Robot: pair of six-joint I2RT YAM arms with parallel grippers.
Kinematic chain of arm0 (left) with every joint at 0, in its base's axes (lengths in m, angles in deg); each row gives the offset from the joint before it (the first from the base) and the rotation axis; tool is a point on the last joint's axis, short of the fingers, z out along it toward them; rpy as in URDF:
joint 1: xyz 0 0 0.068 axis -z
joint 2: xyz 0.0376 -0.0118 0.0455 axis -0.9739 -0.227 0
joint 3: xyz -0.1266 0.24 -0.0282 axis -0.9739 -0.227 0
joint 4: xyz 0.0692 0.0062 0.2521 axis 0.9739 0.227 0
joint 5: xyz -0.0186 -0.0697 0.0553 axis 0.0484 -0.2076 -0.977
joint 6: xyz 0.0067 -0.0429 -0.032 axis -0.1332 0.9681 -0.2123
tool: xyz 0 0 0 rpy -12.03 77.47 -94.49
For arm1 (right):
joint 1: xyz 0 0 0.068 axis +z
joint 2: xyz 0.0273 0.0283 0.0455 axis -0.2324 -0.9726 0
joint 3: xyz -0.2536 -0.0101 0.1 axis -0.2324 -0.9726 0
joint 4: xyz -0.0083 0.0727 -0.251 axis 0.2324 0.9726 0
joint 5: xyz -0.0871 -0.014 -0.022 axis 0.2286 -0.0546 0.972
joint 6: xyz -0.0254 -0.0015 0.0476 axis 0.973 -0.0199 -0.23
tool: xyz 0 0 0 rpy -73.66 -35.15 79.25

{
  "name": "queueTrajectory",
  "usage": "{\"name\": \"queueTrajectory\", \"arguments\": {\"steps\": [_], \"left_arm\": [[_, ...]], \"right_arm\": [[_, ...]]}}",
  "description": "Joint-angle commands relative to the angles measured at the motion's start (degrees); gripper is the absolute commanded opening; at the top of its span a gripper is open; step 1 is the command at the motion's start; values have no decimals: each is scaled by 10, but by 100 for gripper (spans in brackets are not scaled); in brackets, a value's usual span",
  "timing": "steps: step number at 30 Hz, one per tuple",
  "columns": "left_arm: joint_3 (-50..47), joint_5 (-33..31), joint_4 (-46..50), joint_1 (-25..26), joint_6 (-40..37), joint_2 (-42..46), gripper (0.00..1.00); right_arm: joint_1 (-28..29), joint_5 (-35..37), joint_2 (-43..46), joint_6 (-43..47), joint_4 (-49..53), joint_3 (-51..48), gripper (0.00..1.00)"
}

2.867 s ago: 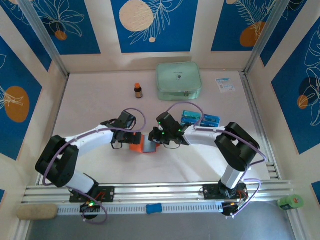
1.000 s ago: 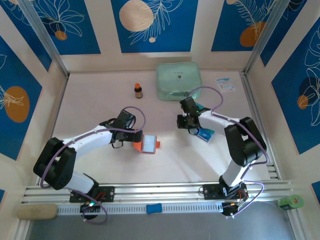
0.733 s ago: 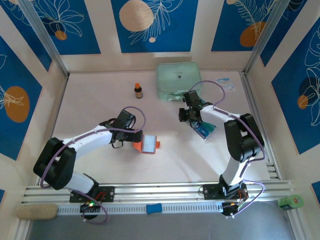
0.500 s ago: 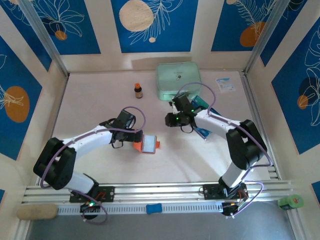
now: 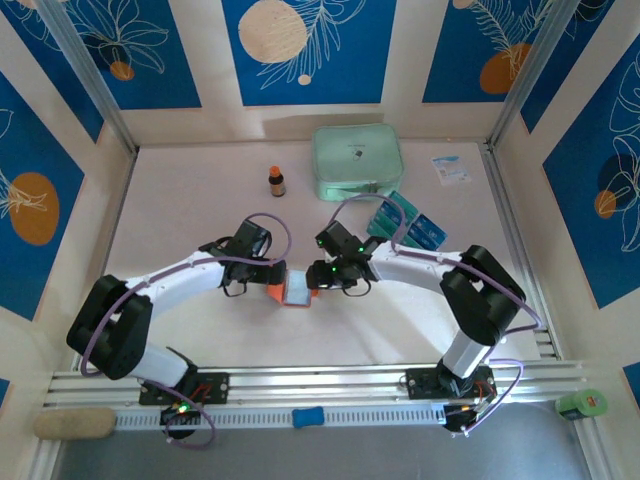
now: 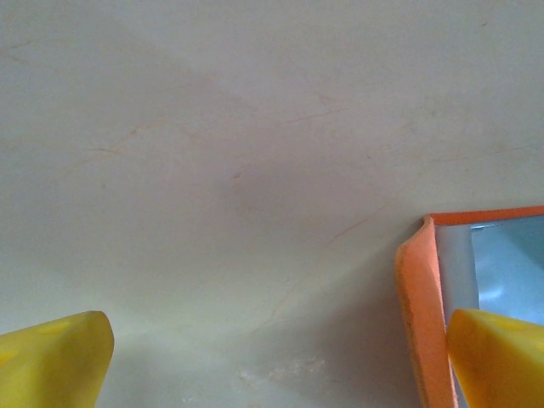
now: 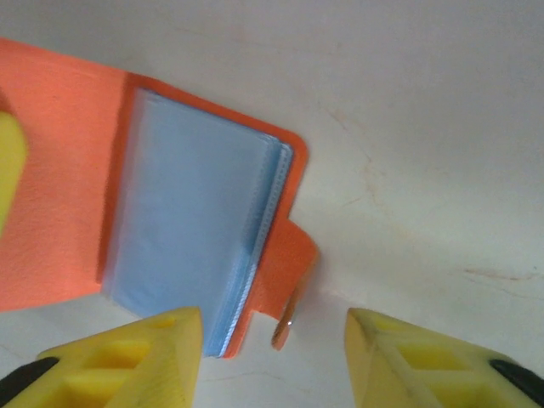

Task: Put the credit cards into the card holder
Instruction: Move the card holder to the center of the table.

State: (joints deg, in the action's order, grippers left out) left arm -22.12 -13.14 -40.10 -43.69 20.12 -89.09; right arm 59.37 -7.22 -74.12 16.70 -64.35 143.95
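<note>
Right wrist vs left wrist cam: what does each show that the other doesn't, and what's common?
Right wrist, not left: the orange-red fold card holder lying open, and its snap tab. Left wrist, not right: a wide stretch of bare pale table, with just the holder's orange edge and part of a clear sleeve at lower right. Both: that holder, the table, open yellow jaws.

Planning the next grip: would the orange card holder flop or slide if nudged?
Probably floppy: the card holder lies open, with thin soft-looking cover and clear sleeves. Likely light, so it may slide on the smooth table.
</note>
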Motion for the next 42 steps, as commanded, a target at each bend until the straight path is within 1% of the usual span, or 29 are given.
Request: {"name": "queueTrajectory", "arguments": {"steps": [1, 4, 9, 10, 13, 19, 24, 31, 37, 39, 41, 42], "left_arm": [[1, 7, -1, 6, 3, 8, 100], [4, 7, 0, 6, 0, 6, 100], [8, 9, 5, 6, -4, 5, 100], [9, 11, 5, 6, -5, 5, 100], [9, 22, 3, 9, -7, 7, 100], [5, 25, 0, 20, -6, -3, 100], [-2, 23, -8, 34, -1, -20, 100], [8, -15, 4, 51, -5, -56, 100], [19, -50, 17, 53, -17, -75, 100], [21, -56, 21, 54, -18, -75, 100], [22, -58, 21, 54, -21, -70, 100], [22, -59, 22, 55, -20, -67, 100]], "right_arm": [[1, 6, -16, -15, 6, -1, 40], [-2, 5, -21, -13, 9, -2, 29], [-14, 3, -11, -9, 9, -16, 1], [-18, 3, -4, -7, 9, -22, 0], [-32, 3, 19, -1, 11, -40, 0], [-59, -4, 69, 13, 12, -85, 0], [-66, -13, 87, 10, 2, -108, 0], [-64, -19, 87, -10, -16, -130, 0], [-64, -20, 92, -24, -28, -150, 0], [-67, -22, 97, -24, -23, -148, 8], [-70, -24, 111, -23, -14, -144, 18], [-72, -25, 119, -22, -9, -140, 21]]}}
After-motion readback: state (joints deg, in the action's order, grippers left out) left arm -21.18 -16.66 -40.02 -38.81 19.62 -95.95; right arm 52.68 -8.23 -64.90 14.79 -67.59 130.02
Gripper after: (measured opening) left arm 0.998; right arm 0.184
